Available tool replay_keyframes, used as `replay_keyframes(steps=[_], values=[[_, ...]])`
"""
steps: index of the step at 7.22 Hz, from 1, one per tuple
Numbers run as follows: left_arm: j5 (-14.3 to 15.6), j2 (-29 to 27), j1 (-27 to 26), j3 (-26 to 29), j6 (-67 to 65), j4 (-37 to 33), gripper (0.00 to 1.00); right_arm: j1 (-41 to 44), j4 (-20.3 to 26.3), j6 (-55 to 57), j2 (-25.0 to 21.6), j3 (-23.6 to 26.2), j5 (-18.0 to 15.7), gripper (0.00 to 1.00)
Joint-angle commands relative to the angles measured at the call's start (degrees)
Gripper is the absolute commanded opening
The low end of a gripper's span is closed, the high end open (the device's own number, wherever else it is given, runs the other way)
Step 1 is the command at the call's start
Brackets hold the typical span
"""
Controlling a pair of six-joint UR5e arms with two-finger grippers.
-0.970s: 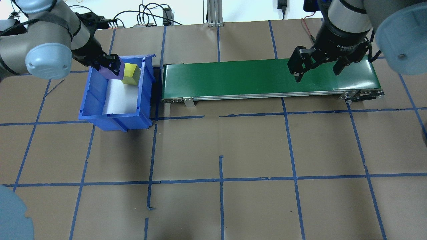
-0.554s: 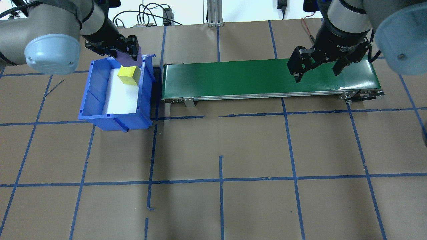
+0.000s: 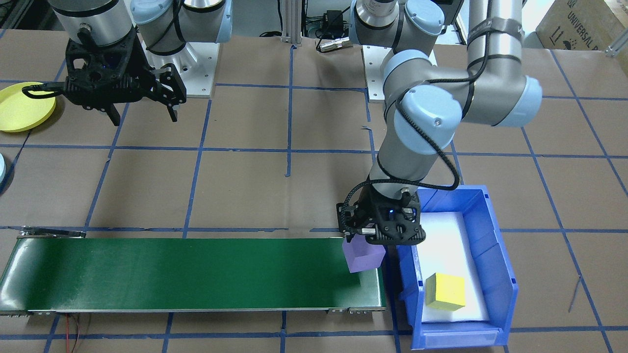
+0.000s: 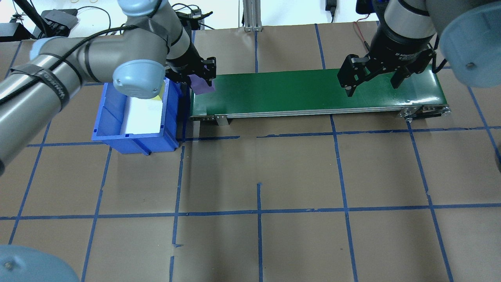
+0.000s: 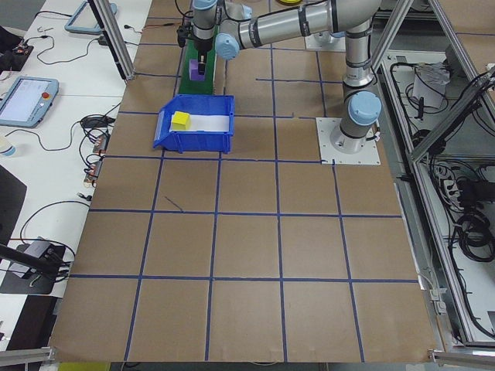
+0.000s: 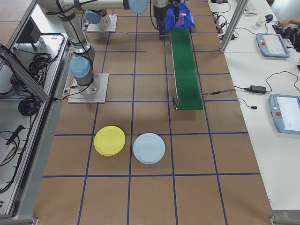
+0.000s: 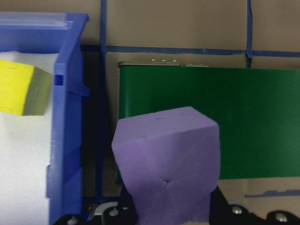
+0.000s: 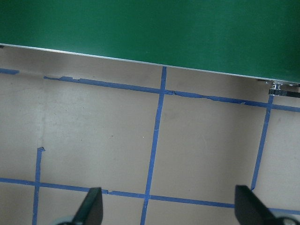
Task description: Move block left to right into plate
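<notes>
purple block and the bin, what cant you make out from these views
- Left gripper fingers: hidden by the purple block in the left wrist view.
- Yellow block: mostly covered by the left arm in the overhead view.
- Block touching the green belt: cannot tell.
- Yellow plate: cut off by the front-facing view's edge.

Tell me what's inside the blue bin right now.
The blue bin holds one yellow block on a white liner. In the overhead view the left arm covers most of that block.

Overhead and front cams face each other, both covering the green conveyor (image 4: 313, 92). Side cams look along the table; wrist cams close, looking down.
</notes>
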Motion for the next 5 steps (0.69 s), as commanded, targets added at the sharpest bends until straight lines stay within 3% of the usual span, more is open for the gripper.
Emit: replay_keyframes(steps=[1,3,5], values=[[0.0,-2.9,-0.8,-0.1,-1.2,2.5,0.98,0.1,0.1,0.0,-0.1,0.0,0.2,1.0],[0.7,-1.6,-0.8,1.1,-0.1,2.3,1.0,0.1,0.1,0.0,-0.1,0.0,0.2,1.0],[1.9,0.4,0.3,6.9,5.4,-2.5,1.0,0.1,0.1,0.0,0.0,0.0,0.2,1.0]])
